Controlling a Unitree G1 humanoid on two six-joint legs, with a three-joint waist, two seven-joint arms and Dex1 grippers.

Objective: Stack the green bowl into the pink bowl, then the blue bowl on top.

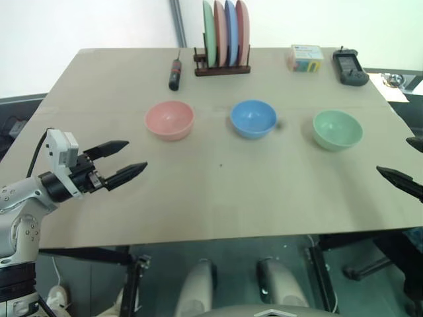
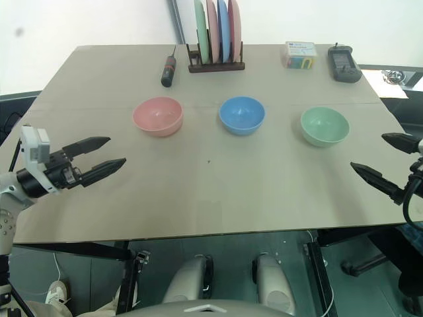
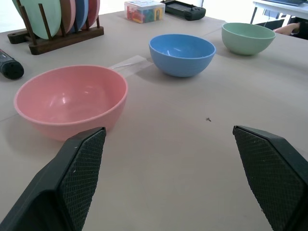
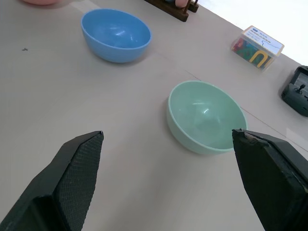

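3 plain bowls: pink (image 1: 169, 119); blue (image 1: 253, 118); green (image 1: 337, 129)

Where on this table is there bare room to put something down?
The near half of the table, between the row of bowls and the front edge, is bare. Gaps separate the pink bowl, blue bowl and green bowl. The back edge is crowded: plate rack, screwdriver, box.

Three bowls sit in a row across the tabletop (image 1: 218, 191), well apart: the pink bowl (image 1: 169, 120) on the left, the blue bowl (image 1: 253, 119) in the middle, the green bowl (image 1: 337, 129) on the right. The left gripper (image 1: 131, 158) hovers near the pink bowl, jaws spread and empty. Behind stands a plate rack (image 1: 223, 38).
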